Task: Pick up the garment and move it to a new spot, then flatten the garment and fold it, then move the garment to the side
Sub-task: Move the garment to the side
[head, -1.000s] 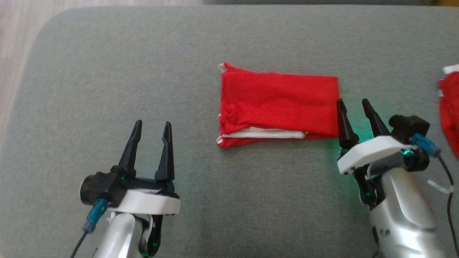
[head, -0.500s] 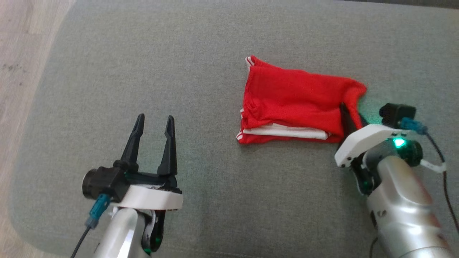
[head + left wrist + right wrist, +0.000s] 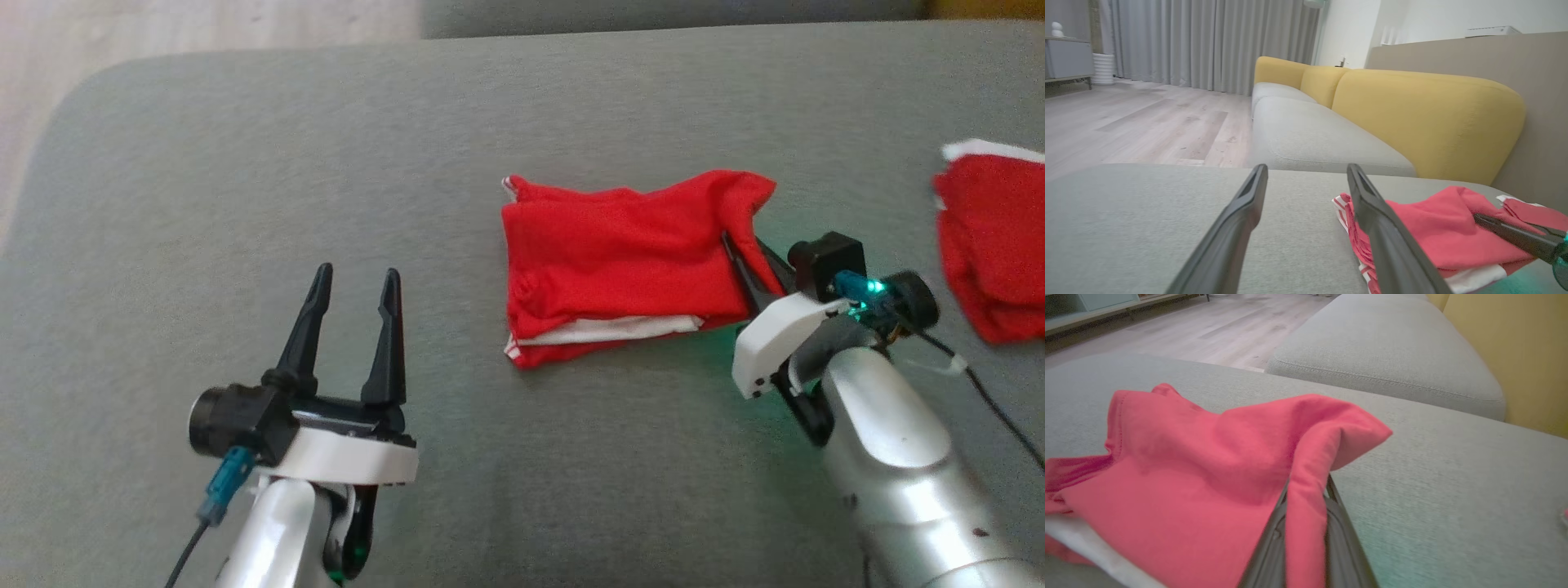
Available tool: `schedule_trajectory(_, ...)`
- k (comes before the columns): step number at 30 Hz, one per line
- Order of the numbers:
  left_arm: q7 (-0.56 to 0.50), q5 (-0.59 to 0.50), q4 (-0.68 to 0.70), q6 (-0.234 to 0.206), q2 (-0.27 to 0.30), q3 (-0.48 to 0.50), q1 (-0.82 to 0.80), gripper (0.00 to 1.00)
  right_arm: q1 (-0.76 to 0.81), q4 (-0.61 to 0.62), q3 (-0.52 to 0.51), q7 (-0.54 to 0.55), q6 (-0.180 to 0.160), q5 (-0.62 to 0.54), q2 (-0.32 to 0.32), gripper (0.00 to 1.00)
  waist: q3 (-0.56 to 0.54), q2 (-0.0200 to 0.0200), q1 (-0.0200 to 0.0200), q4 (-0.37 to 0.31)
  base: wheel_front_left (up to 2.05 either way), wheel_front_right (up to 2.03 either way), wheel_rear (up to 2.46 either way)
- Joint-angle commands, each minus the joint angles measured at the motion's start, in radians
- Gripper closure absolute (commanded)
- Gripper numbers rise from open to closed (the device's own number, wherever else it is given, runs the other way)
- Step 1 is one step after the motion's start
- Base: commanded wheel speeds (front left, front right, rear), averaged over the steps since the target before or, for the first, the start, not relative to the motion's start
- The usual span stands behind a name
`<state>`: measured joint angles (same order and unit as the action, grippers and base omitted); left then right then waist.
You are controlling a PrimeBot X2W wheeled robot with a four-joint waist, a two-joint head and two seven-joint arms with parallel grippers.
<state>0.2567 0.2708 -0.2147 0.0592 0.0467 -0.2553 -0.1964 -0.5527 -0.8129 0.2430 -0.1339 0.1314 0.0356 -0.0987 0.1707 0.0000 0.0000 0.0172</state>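
1. Where the head frame begins, at its lower left, the left gripper stands over the grey cushion with its two dark fingers spread apart, grasping nothing.
2. Seen in the left wrist frame, these fingers rise wide apart from the bottom edge. The garment lies at the lower right, partly behind the right finger.
3. Just right of the centre of the head frame, the red garment lies folded on the cushion, with white bands along its lower edge. It is well apart from the left gripper.
4. At the garment's right side, the upper corner is raised off the cushion in a peak. The right gripper is clenched on this edge.
5. Seen in the right wrist frame, a fold of red cloth runs down between the two closed fingers of the right gripper.
6. At the right edge of the head frame, a second red cloth with white trim lies on the cushion, apart from the garment.
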Motion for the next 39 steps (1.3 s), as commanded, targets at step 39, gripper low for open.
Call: schedule_trajectory(39,0.005,-0.040,0.031,0.055,0.004,0.087,-0.156,0.00,-0.207,0.025,-0.142,0.105,-0.001,0.019,-0.612,1.00,0.238,0.0000,0.0000,-0.168,0.00,0.00,0.00)
